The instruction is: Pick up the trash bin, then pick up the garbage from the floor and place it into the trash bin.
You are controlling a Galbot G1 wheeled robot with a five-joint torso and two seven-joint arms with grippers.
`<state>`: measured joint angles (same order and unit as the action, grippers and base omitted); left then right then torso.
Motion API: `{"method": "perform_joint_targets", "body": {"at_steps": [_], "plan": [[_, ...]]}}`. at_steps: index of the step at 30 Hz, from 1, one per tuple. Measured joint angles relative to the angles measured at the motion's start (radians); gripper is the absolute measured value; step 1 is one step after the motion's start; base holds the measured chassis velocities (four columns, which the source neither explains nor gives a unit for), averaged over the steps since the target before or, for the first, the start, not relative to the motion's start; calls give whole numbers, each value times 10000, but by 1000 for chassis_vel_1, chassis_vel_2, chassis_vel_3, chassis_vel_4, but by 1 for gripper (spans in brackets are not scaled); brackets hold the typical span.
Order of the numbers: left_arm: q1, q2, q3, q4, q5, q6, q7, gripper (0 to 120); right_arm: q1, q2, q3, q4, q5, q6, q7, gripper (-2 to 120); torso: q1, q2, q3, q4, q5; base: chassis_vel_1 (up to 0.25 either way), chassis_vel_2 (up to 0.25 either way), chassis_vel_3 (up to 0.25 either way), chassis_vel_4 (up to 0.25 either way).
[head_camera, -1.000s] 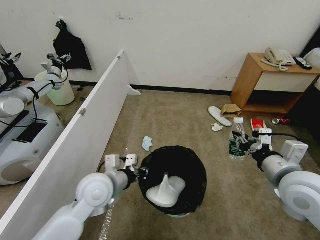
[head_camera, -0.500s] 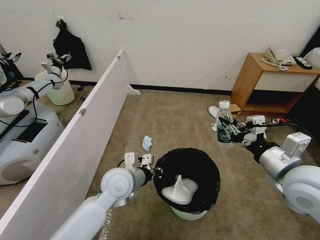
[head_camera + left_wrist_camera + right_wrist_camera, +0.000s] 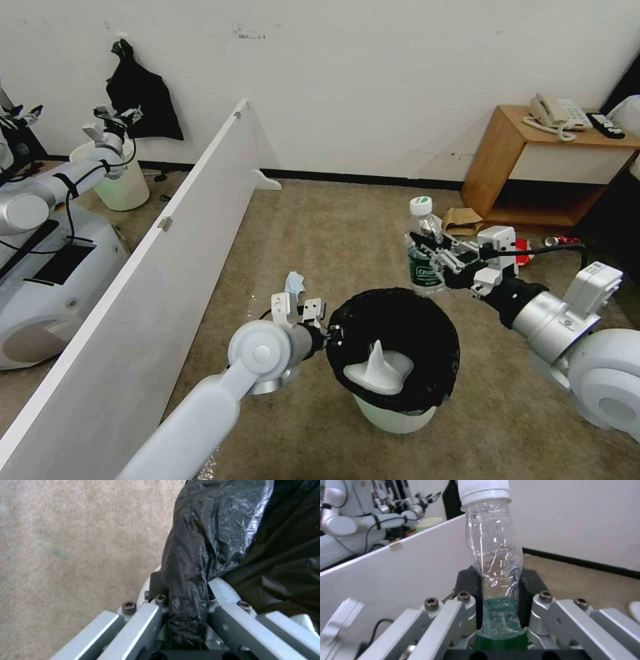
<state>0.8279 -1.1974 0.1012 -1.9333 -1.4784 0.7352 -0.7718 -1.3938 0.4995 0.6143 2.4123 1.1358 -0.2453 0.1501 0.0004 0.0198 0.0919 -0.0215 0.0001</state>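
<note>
Indoors, a carpeted room holds a long white partition board [image 3: 167,247] running along the robot's left, and a wooden side table [image 3: 527,167] against the far wall on the right.

Nearest the robot, the trash bin [image 3: 395,363] hangs off the carpet, a small round white tub lined with a crinkled black bag folded over its rim. The left gripper [image 3: 331,333] pinches that rim on the bin's left side; the left wrist view shows its jaws pressed together on a bunched fold of black plastic [image 3: 190,600]. Held this way, the bin's mouth faces up and open, seemingly so it can receive litter. A white slipper [image 3: 377,369] already lies inside.

Just above the bin's far rim, the right gripper [image 3: 437,257] clamps a clear green-labelled bottle [image 3: 422,247] around its middle, upright with its white cap on top (its sides look dented where the jaws squeeze). It appears poised for dropping into the bin.

More garbage remains on the floor: a light-blue tissue [image 3: 293,283] near the left gripper, a brown paper bag [image 3: 461,220] by the table, and a red can [image 3: 563,241] further right.
</note>
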Motion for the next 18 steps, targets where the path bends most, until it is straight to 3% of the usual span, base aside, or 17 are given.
{"method": "perform_joint_targets", "body": {"at_steps": [18], "plan": [[-124, -336, -202, -109, -110, -1, -178, 2, -315, 135, -709, -129, -754, -356, -892, 18, 0, 0, -1, 0, -1, 0, 0, 0, 0]]}}
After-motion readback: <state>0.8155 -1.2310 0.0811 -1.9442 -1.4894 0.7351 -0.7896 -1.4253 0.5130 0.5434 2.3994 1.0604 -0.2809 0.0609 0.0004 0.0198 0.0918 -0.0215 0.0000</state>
